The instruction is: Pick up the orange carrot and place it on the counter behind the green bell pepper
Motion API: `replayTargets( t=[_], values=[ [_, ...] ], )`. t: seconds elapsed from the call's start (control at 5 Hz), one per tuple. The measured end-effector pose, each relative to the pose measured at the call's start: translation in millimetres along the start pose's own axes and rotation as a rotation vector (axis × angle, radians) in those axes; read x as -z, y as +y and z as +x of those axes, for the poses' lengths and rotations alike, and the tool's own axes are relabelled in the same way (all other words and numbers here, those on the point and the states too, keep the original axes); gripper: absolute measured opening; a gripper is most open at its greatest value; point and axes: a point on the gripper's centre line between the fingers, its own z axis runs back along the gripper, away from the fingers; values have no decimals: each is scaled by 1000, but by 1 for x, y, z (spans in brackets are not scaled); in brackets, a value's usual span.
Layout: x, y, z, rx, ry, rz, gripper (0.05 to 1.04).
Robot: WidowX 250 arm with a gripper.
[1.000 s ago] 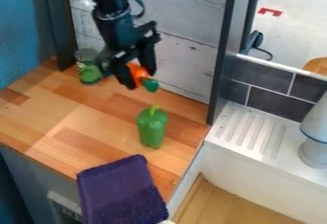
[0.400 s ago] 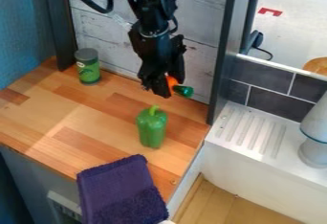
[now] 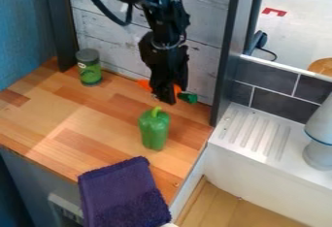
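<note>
The pincer (image 3: pixel 173 95) is closed around the carrot (image 3: pixel 143 84), its green top to the right, by the back wall (image 3: pixel 107 44); the pepper (image 3: pixel 154 130) stands upright nearby on the counter (image 3: pixel 77 119); the can (image 3: pixel 90 69) stands farther left.

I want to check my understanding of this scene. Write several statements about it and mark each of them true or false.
1. The gripper holds an orange thing with a green end. True.
2. The green pepper lies on its side. False: it stands upright, stem up.
3. The purple towel hangs over an edge of the wooden counter. True.
4. The green can stands on the white ribbed surface. False: it stands on the wooden counter.
</note>
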Motion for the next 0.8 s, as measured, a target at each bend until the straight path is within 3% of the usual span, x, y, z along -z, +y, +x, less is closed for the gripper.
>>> replayTargets(
  t=[0.4,0.6,0.8],
  values=[
    [30,-3,6,-8,-38,40,607],
    [34,-5,8,-14,-48,43,658],
    [33,-2,11,-22,-65,64,871]
  ],
)
